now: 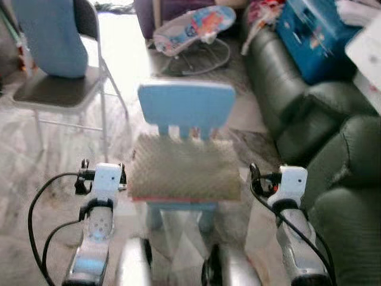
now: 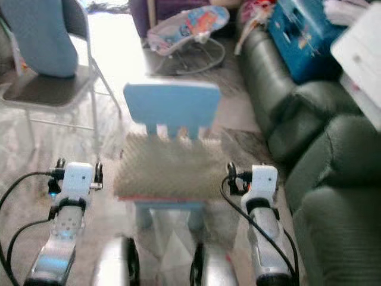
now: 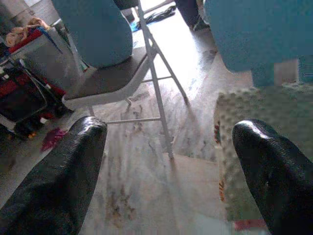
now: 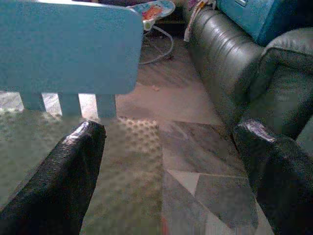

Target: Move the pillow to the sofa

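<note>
A flat grey-beige pillow [image 1: 186, 168] with a bumpy surface and a red lower edge lies on the seat of a small light-blue child's chair [image 1: 187, 107] straight ahead. The dark green leather sofa [image 1: 309, 131] runs along the right. My left gripper [image 1: 101, 174] is held just left of the pillow, open, and the pillow's edge [image 3: 254, 142] lies beside its finger. On the pillow's right side my right gripper [image 1: 271, 179] is also open, one finger [image 4: 58, 181] over the pillow, the other toward the sofa [image 4: 230, 63].
A folding metal chair [image 1: 59, 83] with a blue cushion stands at the far left. A baby bouncer [image 1: 193, 30] sits on the floor behind the child's chair. A blue box [image 1: 312, 33] and clutter lie on the sofa's far end. The floor is marbled tile.
</note>
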### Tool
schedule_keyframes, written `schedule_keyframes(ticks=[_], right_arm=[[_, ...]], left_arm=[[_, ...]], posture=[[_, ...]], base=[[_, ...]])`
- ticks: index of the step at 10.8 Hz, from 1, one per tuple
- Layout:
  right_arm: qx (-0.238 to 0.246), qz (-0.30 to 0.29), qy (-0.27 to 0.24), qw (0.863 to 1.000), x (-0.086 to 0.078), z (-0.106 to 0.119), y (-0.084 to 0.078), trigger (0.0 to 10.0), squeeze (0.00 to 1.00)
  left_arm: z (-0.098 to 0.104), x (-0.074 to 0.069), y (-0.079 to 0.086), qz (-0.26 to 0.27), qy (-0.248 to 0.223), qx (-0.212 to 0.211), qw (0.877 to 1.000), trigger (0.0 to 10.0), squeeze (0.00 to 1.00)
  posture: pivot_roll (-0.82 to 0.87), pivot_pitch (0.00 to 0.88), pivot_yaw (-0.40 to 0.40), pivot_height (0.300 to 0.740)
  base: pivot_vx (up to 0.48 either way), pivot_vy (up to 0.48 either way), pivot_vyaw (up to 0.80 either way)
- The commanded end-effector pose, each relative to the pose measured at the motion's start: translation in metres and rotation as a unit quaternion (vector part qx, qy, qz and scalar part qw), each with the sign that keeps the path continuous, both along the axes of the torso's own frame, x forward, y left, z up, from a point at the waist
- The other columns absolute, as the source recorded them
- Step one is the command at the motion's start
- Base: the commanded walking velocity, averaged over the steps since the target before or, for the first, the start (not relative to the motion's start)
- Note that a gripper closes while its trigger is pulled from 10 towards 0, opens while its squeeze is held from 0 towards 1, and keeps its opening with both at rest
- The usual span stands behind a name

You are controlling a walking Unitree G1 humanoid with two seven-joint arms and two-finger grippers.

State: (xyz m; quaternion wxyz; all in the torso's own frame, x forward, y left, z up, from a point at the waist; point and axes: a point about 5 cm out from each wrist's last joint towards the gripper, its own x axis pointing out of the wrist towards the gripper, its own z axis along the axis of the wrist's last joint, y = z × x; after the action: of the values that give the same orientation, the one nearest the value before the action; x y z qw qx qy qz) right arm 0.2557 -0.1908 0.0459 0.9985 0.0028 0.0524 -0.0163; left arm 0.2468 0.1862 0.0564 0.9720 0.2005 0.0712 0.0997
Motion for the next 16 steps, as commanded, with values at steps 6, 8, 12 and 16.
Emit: schedule_keyframes(ticks=[6,8,12,16], right_arm=[[-0.006,0.043,-0.005,0.999,0.02,0.005,0.012,10.0,0.0],[-0.004,0.053,-0.01,0.999,0.025,0.006,0.017,10.0,0.0],[-0.002,0.073,-0.01,0.997,0.022,0.003,0.026,10.0,0.0],[-0.002,0.078,-0.012,0.997,0.024,0.004,0.027,10.0,0.0]], left_arm=[[0.001,-0.001,0.008,0.011,-0.017,0.03,0.999,10.0,0.0],[0.002,0.001,0.01,0.012,-0.021,0.037,0.999,10.0,0.0],[0.001,0.003,0.006,0.0,-0.016,0.034,0.999,10.0,0.0],[0.004,0.004,0.004,-0.012,-0.015,0.013,1.0,10.0,0.0]], posture=[[-0.02,0.129,-0.063,0.644],[-0.01,0.126,-0.063,0.644],[-0.02,0.131,-0.062,0.629],[-0.02,0.141,-0.058,0.629]], base=[[0.0,0.0,0.0],[0.0,0.0,0.0],[0.0,0.0,0.0],[0.0,0.0,0.0]])
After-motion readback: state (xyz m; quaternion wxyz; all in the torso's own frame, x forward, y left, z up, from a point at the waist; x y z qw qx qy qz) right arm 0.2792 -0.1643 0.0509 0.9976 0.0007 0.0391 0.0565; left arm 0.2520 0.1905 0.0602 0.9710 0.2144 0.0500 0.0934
